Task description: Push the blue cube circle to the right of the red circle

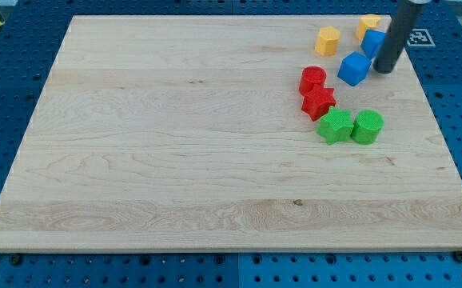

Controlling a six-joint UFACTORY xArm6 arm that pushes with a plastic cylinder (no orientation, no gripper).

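A blue cube (355, 69) sits near the view's upper right of the wooden board (175, 144). A red circle block (312, 79) lies just left of it and slightly lower. My tip (384, 70) is at the end of the dark rod, just right of the blue cube and close to touching it. A second blue block (372, 42) stands behind the rod, partly hidden by it.
A red star (319, 102) lies just below the red circle. A green star (335, 126) and a green circle (368, 126) sit lower. Two yellow blocks (327, 39) (367, 24) lie near the board's top edge.
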